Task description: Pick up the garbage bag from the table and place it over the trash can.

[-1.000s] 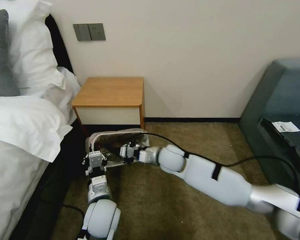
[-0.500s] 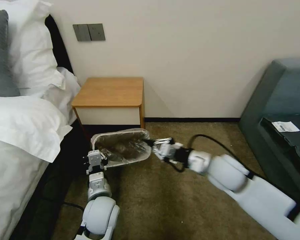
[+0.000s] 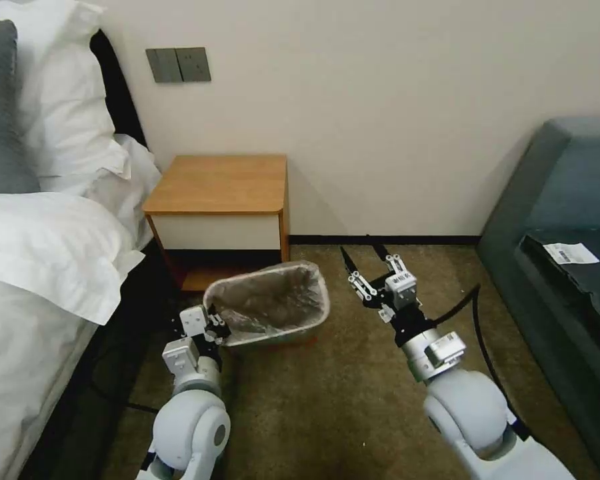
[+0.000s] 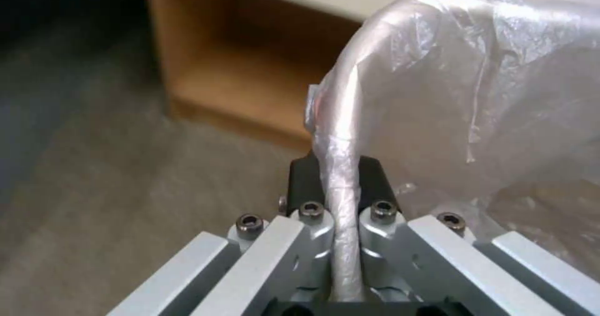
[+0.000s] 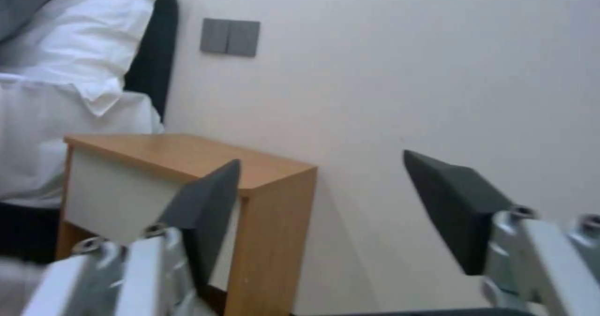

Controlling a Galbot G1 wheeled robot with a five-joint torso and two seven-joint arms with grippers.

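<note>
Trash can (image 3: 273, 308) as landmark: bed (image 3: 40, 267) crowds its left side, desk (image 3: 220, 200) stands close behind. Right of can, open carpet (image 3: 327, 400) w/ the spread right end effector (image 3: 365, 261); sofa (image 3: 560, 253) well beyond.

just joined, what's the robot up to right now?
It's lining a bin. The garbage bag sits draped over the trash can held above the carpet in front of the table. The left pincer is clamped on the bagged rim at the can's near-left corner. The right pincer is open, empty, raised to the right of the can and clear of it.
</note>
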